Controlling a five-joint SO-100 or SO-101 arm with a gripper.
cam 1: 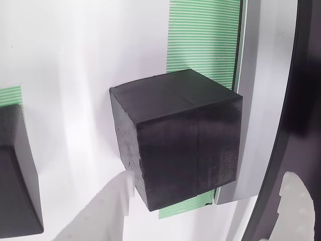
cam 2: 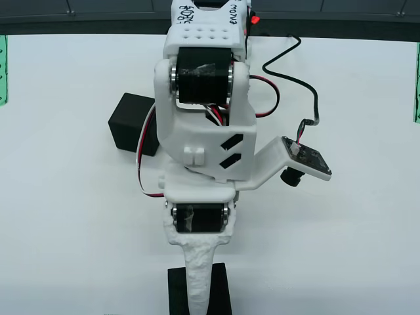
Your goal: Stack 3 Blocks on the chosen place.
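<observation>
Hovering over a black cube [cam 2: 200,298] at the near edge of the white table [cam 2: 65,197], the white gripper [cam 2: 199,289] points down in the overhead view; whether its fingers are spread or closed cannot be told.

In that view a second black cube [cam 2: 131,123] sits farther back, left of the arm [cam 2: 203,118], partly hidden by the arm's body and its wires. In the close view a matte black cube [cam 1: 178,138] fills the centre, resting on a green-and-white striped patch [cam 1: 203,40] that shows beyond it and under its near edge. Another black cube [cam 1: 15,181] is cut off at the left edge, a scrap of green stripes [cam 1: 11,94] just behind it. A white gripper finger [cam 1: 298,211] shows at lower right.
</observation>
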